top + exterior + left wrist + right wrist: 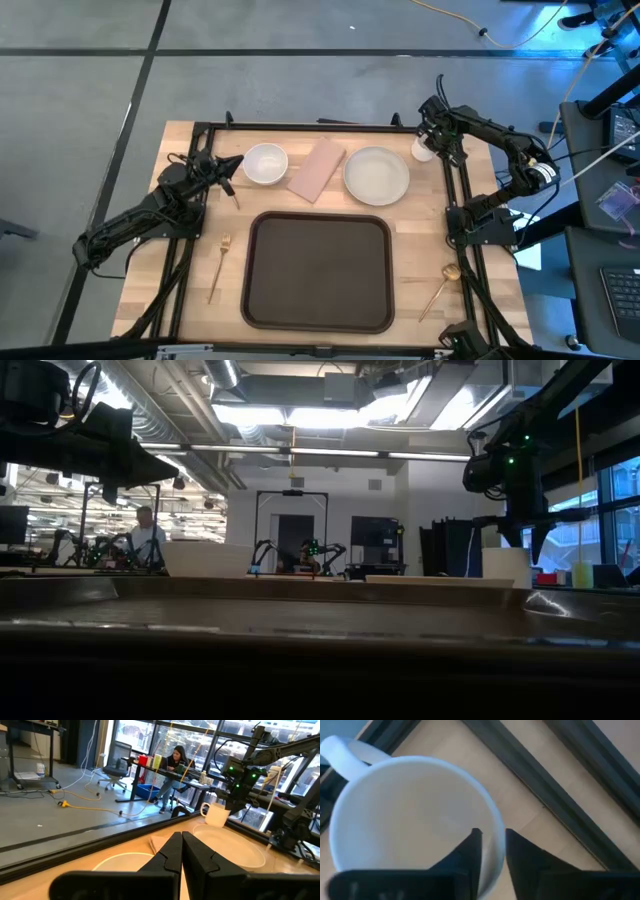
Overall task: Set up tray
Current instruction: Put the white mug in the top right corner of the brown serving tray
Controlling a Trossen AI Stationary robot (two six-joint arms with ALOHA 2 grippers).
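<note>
Dark brown and still bare, the large rectangular tray with rounded corners and a raised rim (319, 271) lies well apart from the right gripper (492, 851), which is at the far right corner of the table with one finger inside and one outside the wall of a white ceramic mug (415, 815), clamping onto that rim. To do this step well, I judge the pinch should seat fully before lifting, then rise straight so the mug clears the round white plate (376, 175) just beside it. The left gripper (181, 851) waits clenched and empty by the small white bowl (265, 163).
</note>
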